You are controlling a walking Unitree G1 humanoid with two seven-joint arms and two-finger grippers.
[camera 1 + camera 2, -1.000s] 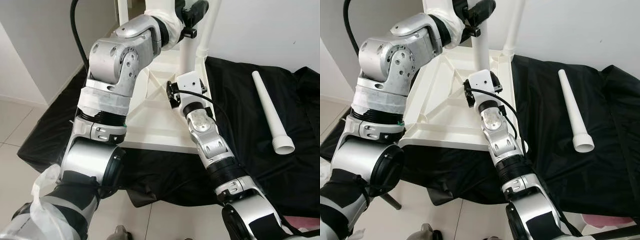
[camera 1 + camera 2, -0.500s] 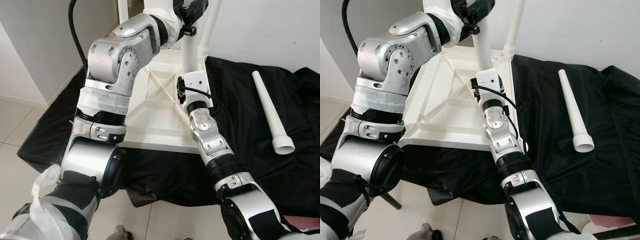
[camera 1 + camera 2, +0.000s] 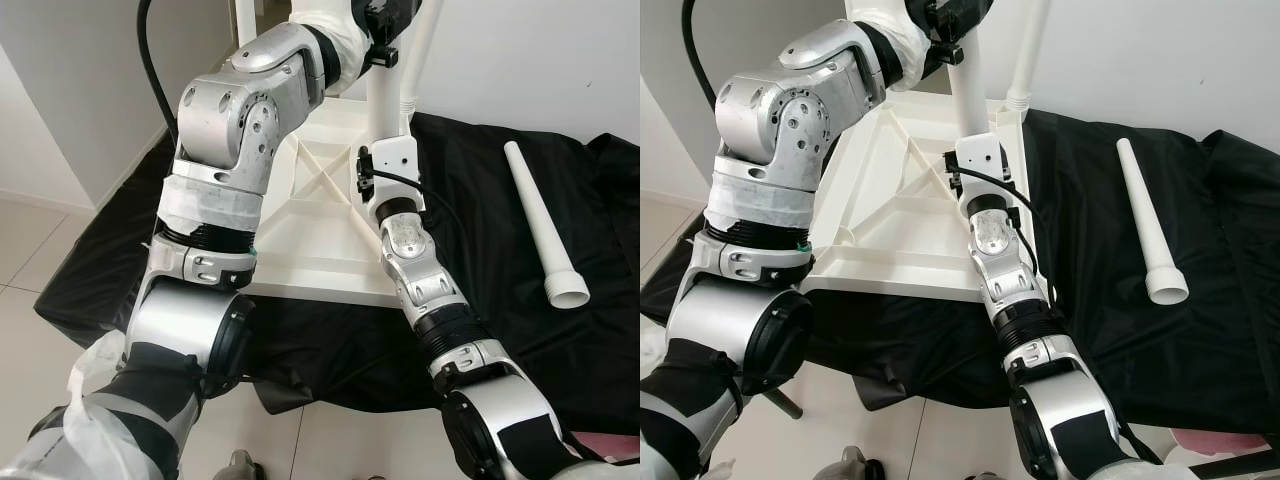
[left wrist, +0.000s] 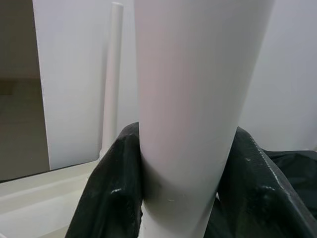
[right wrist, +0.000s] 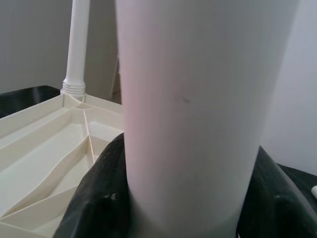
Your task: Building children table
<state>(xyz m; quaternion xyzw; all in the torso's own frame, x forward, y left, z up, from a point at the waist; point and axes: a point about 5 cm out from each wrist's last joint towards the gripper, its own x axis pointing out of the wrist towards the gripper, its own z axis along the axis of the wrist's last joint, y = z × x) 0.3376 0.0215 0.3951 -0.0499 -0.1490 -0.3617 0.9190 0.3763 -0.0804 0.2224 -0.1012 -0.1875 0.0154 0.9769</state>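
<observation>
Item: child's table, part-built. The tabletop (image 3: 300, 240) lay underside up on a black cloth (image 3: 500, 220) over a work table, its ribbed underside showing.

Leg (image 3: 970, 90): white, upright near the tabletop's 5 o'clock corner. Held in two places. The left hand (image 4: 173, 198) was clamped on it high up, black fingers (image 4: 106, 193) pressed to either side. The right hand (image 5: 183, 208) was clamped on it lower, close above the tabletop, fingers (image 5: 101, 198) likewise against the tube.

Other legs: a second leg (image 3: 415, 50) stood at 12 o'clock behind the held one, apparently seated in its corner socket. A spare leg (image 3: 545, 225) lay on the cloth at 3 o'clock, well apart from the tabletop, open end toward the robot.

Step in hand, as judged: seating the held leg in its socket. Done well, both hands would keep the tube plumb over the socket, press straight down without levering sideways, and twist only if the joint is threaded, which cannot be told here.

Containers: none; the tabletop's ribbed bays held nothing loose.
</observation>
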